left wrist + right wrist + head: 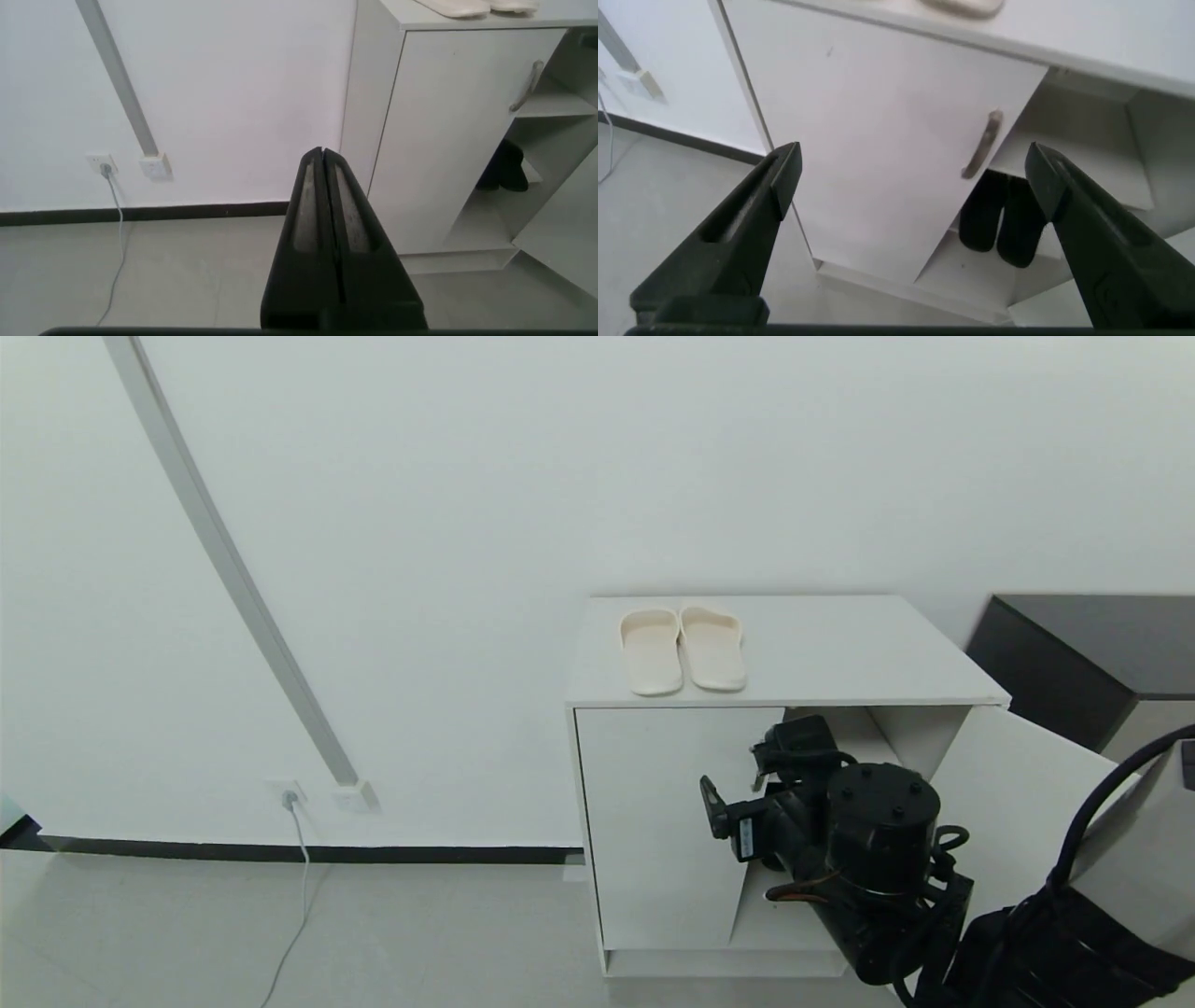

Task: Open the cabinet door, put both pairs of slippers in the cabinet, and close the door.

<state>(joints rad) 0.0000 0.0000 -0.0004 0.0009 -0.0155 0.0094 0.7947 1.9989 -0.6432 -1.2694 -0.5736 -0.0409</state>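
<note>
A pair of cream slippers (682, 649) lies side by side on top of the white cabinet (840, 653). Its right door (1018, 803) stands swung open; the left door (663, 821) with its handle (982, 143) is closed. A dark pair of slippers (1004, 219) stands on the lower shelf inside, toes up against the back. My right gripper (738, 782) hangs open in front of the cabinet's opening, its fingers (775, 187) wide apart and holding nothing. Farther left of the cabinet, my left gripper (322, 156) is shut and empty, with the cream slippers (476, 7) and the dark pair (509, 168) beyond it.
A black piece of furniture (1083, 653) stands to the right of the cabinet, behind the open door. On the wall to the left are a slanting grey conduit (233, 569) and a socket with a cable (291, 798) running down to the grey floor (373, 933).
</note>
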